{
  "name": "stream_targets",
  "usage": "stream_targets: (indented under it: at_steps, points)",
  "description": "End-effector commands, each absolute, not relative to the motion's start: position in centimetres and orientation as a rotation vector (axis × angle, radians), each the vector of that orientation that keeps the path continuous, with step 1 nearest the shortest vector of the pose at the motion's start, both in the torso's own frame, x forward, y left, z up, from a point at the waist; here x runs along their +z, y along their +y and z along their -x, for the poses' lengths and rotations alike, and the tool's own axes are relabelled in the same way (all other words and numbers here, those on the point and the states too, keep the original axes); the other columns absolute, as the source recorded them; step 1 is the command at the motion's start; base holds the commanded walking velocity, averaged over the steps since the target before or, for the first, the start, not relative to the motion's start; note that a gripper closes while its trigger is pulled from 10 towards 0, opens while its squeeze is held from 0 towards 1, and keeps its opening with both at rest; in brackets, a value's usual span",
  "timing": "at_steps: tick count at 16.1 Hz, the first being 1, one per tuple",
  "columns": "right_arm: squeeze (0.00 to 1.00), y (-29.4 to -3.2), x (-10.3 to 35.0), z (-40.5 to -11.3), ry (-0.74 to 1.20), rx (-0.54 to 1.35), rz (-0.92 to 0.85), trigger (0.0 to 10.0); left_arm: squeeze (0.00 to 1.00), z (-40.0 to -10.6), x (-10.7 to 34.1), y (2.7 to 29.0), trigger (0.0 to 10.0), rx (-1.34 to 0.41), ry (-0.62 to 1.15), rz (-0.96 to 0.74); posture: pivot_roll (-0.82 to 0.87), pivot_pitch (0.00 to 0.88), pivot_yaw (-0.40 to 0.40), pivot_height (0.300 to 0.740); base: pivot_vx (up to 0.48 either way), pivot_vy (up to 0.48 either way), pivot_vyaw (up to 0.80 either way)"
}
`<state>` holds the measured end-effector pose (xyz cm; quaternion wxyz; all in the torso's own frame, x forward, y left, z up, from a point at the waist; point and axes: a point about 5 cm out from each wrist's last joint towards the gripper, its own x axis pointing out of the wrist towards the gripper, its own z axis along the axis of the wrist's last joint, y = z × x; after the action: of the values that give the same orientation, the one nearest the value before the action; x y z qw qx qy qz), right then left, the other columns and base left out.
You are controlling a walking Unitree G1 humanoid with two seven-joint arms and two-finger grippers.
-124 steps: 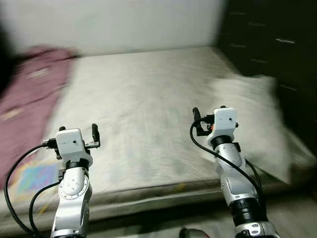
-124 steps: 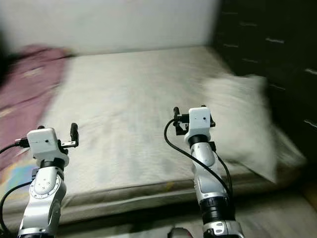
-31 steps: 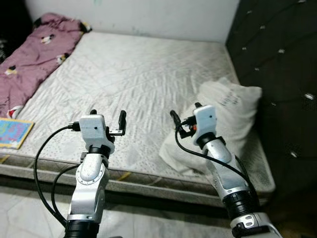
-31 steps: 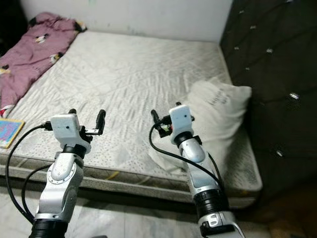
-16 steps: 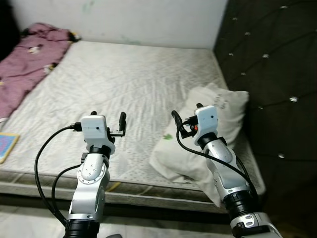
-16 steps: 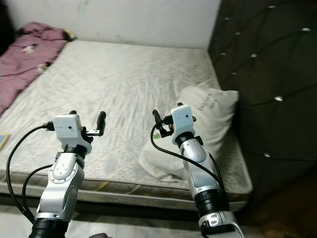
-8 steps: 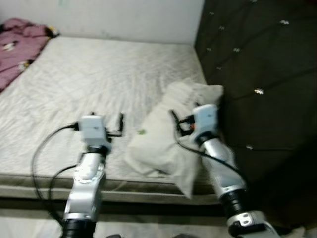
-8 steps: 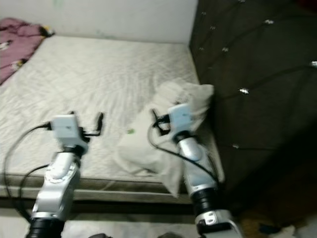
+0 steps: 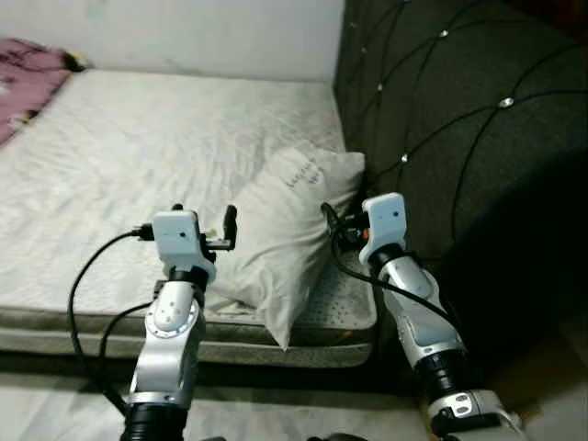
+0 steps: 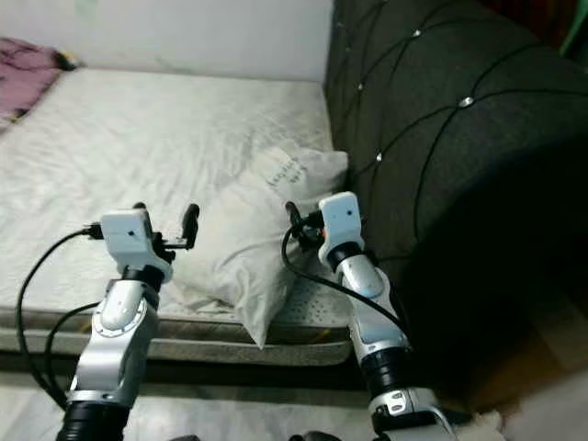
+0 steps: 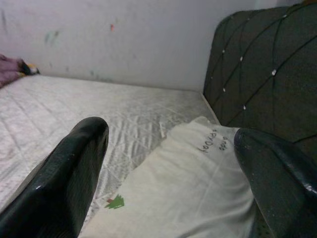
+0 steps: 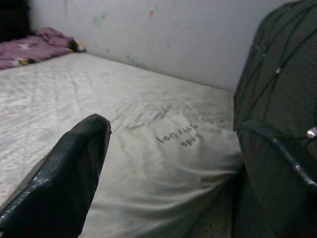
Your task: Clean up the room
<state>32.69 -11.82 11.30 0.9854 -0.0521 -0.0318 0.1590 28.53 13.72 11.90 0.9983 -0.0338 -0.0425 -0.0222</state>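
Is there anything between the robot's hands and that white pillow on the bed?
Nothing visible. Both the left hand and right hand hover open just in front of the pillow, which lies on the mattress by the headboard.

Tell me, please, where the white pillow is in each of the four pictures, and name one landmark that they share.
Left eye view: pillow lies on the mattress corner, between both raised arms.
Right eye view: pillow at centre, same spot.
Left wrist view: pillow between the open fingers.
Right wrist view: pillow ahead, between the fingers.
Shared landmark: the dark tufted headboard beside the pillow.
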Motion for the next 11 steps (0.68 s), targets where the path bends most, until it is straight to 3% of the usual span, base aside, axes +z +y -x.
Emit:
stream_targets:
  at_steps: [1,9,11]
  points:
    - [0.0,-11.72,11.5,-32.83,-0.068,0.326,0.101,10.0,0.0,-28.57,12.08,13.8,10.0,-0.043,-0.092,0.063,-0.04,0.0,-0.016,0.74,0.0,0.0,0.0]
    - [0.0,-11.6,11.5,-32.87,-0.067,0.322,0.093,10.0,0.0,-28.55,12.13,13.88,10.0,-0.053,-0.097,0.084,-0.04,0.0,-0.01,0.74,0.0,0.0,0.0]
    - [0.0,-11.64,11.51,-32.91,-0.067,0.321,0.094,10.0,0.0,-28.57,12.06,13.88,10.0,-0.051,-0.093,0.094,-0.04,0.0,-0.011,0.74,0.0,0.392,0.0]
